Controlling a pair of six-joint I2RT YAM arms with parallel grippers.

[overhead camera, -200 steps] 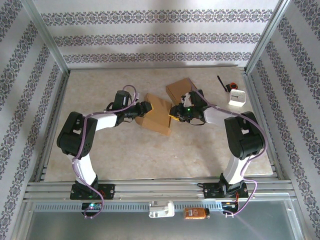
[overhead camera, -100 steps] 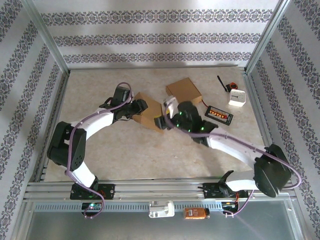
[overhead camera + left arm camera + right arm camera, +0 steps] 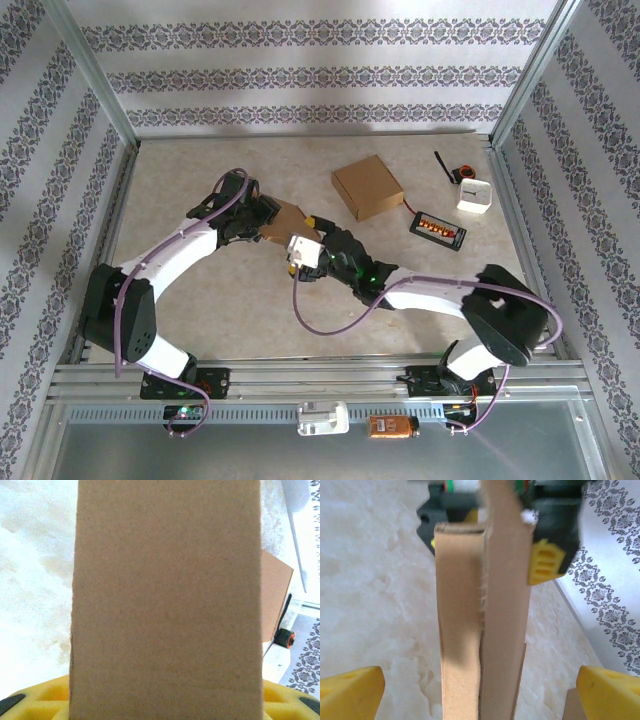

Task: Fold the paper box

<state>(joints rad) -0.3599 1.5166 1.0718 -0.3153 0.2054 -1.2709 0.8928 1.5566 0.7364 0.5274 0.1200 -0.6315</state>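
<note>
The paper box (image 3: 287,218) is a brown cardboard piece, partly folded, held off the table left of centre. My left gripper (image 3: 266,214) is shut on its far left side. In the left wrist view the cardboard (image 3: 165,595) covers nearly everything between the yellow fingertips (image 3: 42,696). My right gripper (image 3: 303,252) stands wide open at the box's near right end. In the right wrist view the box's narrow edge (image 3: 480,630) runs up between the two yellow fingertips (image 3: 350,692) without touching them. The left gripper (image 3: 485,527) clamps the box's far end there.
A second, closed brown box (image 3: 368,187) lies at the back centre. To its right are a black device with orange buttons (image 3: 437,228), a white block (image 3: 474,195) and a thin black tool (image 3: 445,165). Metal frame rails border the table (image 3: 250,300).
My right gripper has opened wide and swung left and nearer, to the box's near end. The left arm has stretched out, carrying the box slightly left. The black device is now uncovered.
</note>
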